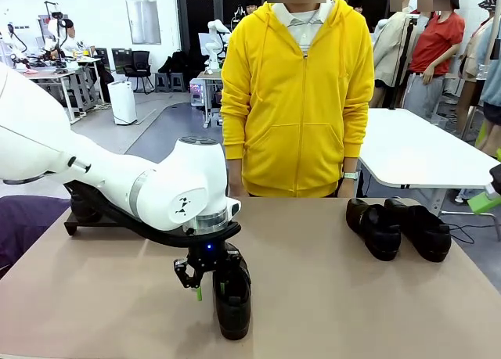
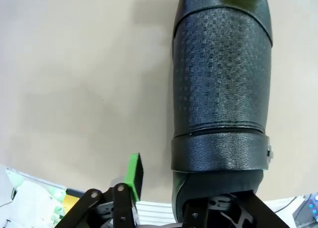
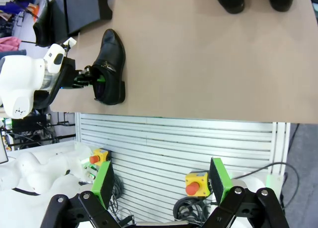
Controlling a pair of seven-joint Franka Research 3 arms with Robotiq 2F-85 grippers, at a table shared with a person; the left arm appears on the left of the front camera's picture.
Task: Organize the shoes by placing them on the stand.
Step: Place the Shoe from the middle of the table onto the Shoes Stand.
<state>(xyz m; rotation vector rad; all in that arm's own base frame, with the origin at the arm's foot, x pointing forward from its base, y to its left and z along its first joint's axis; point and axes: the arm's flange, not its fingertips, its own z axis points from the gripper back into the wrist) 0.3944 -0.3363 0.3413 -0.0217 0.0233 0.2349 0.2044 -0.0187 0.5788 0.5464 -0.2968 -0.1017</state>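
One shoe (image 1: 233, 308) at six o'clock is being straddled by the open-jawed left gripper (image 1: 210, 288), while a pair (image 1: 374, 227) at two o'clock is being left off the stand (image 3: 84, 9)

Bright, even overhead room light, nothing harsh. Soft, short shadows sit under the near shoe (image 1: 232, 296) on the tan table (image 1: 352, 296). In the left wrist view the leather's grain is crisp with a dull sheen, but the toe end goes soft. The front view is sharp up close and paler and washed out in the far room, and both wrist views stretch whatever is near the bottom edge.
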